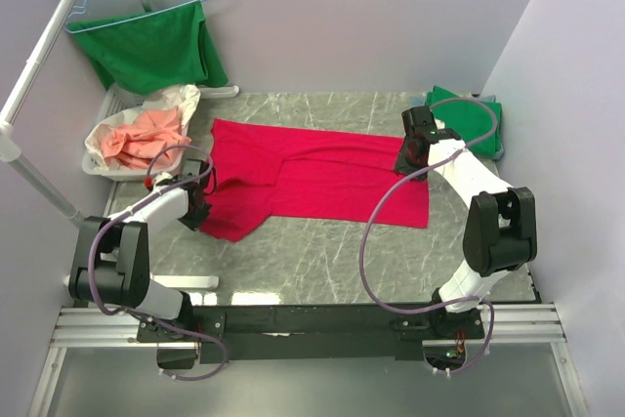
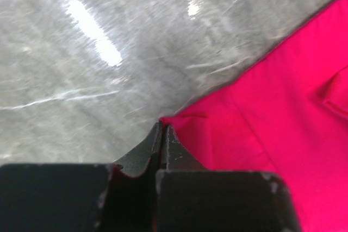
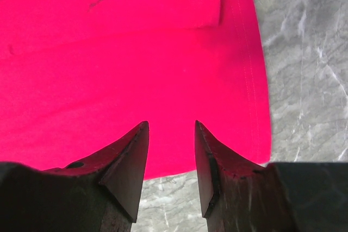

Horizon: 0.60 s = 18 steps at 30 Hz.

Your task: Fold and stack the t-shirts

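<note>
Your red t-shirt (image 1: 322,178) lies spread on the table (image 1: 322,261), long axis running left to right between the 2 arms. The right gripper (image 3: 171,126) hangs open over its right hem. The left gripper (image 2: 163,134) is closed at its left corner; whether it pinches cloth, you cannot tell.

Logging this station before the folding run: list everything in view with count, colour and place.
table: one, grey marbled, under everything
red t-shirt: one, crimson, table's middle, partly folded
folded green t-shirt: one, green, table's far right corner
hanger: one, light blue, far left
hanging green garment: one, green, on the hanger
rail: one, white, left side
basket: one, white, table's far left
pink cloth: one, salmon, in the basket
left arm: one, black and white, near left; left fingers closed on the red t-shirt's corner
right arm: one, black and white, near right; right fingers open over the red t-shirt's right end
</note>
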Tool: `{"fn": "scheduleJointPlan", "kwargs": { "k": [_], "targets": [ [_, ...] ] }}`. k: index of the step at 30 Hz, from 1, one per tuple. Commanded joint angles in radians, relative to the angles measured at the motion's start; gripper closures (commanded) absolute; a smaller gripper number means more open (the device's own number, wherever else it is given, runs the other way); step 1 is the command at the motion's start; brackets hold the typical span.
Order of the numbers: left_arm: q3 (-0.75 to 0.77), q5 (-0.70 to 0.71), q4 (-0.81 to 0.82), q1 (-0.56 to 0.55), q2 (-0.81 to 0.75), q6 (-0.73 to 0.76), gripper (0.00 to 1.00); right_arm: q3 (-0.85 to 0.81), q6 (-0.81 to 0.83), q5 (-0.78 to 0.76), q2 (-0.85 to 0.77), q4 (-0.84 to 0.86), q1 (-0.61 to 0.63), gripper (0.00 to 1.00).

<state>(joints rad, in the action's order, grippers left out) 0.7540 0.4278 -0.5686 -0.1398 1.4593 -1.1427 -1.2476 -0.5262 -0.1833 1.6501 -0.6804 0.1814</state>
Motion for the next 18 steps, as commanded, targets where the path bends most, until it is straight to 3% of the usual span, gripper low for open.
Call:
{"fn": "scheduleJointPlan", "kwargs": {
  "k": [1,13,18],
  "targets": [
    [0.013,0.028,-0.105,0.0,-0.088,-0.009,0.99,0.033,-0.012,-0.033,-0.064,-0.014,0.007,0.54],
    [-0.054,0.057,-0.24,-0.076,-0.366,-0.032,0.99,0.283,-0.086,-0.126,-0.196,0.022,0.0,0.51],
    [-0.039,0.074,-0.315,-0.206,-0.418,-0.1,0.99,0.371,-0.097,-0.171,-0.216,0.051,-0.046,0.5]
  ]
}}
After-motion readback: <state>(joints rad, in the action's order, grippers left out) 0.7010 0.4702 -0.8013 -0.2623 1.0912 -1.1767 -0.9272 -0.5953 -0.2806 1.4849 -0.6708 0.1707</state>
